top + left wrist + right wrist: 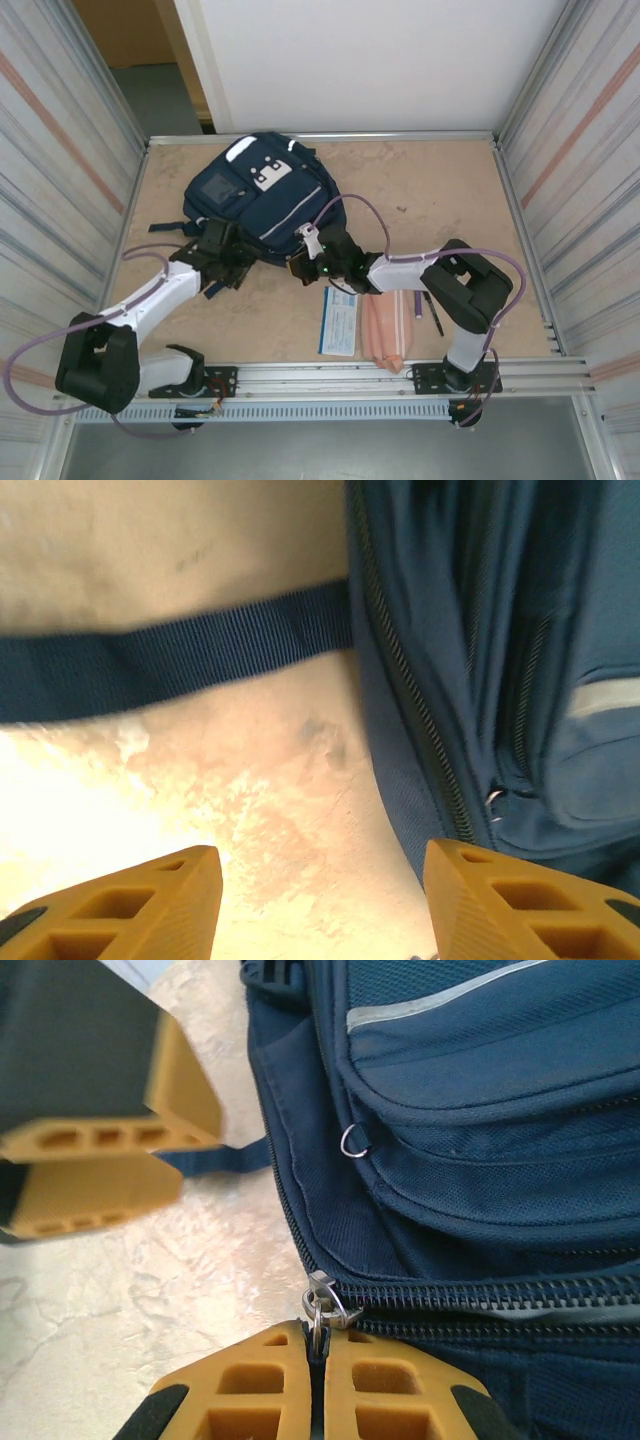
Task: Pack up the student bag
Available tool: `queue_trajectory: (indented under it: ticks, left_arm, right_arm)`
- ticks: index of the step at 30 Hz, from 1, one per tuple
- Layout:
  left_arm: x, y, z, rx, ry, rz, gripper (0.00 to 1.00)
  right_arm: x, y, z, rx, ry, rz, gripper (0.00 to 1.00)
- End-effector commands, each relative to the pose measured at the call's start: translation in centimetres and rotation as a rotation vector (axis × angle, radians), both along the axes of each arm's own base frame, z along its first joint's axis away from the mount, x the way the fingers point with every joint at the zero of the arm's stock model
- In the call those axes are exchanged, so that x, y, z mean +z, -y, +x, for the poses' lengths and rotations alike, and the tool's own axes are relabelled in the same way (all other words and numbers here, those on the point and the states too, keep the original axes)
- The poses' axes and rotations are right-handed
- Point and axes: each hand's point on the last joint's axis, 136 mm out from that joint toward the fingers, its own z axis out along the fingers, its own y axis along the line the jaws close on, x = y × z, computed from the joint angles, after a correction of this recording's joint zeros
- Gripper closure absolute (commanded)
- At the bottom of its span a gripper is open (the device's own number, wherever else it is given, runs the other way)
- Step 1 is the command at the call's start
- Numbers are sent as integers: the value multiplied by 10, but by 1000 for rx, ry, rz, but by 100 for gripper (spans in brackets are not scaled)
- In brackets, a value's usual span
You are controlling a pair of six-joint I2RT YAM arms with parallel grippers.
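Zipper pull [322,1297] of the student bag [480,1110] sits clamped in the right end effector [318,1348], bottom centre; the left end effector [320,865] gapes open.

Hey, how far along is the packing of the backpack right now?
Done: nothing looks packed yet; the backpack lies flat and its main zipper looks partly open. In hand: the right gripper is shut on the zipper pull, and the left gripper is open beside the backpack near a strap. Left: finish opening the zipper, then load the booklet, pink pouch and pens lying on the table.
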Motion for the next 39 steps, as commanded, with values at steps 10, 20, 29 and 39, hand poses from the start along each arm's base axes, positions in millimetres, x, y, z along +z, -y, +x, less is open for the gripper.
queue_trajectory:
  ticks: [10,20,29,39]
  left_arm:
    - [-4,20,30,155,70,-39,43]
    - [28,17,5,217,155,-31,42]
    - [-3,36,-4,235,90,-58,43]
    - [-12,32,0,259,107,-27,85]
  right_arm:
    - [6,-40,-44,137,54,-9,100]
    - [-7,-39,-47,139,29,-33,100]
    - [-2,-40,-43,133,29,-25,100]
    - [0,-35,-41,118,37,-37,100]
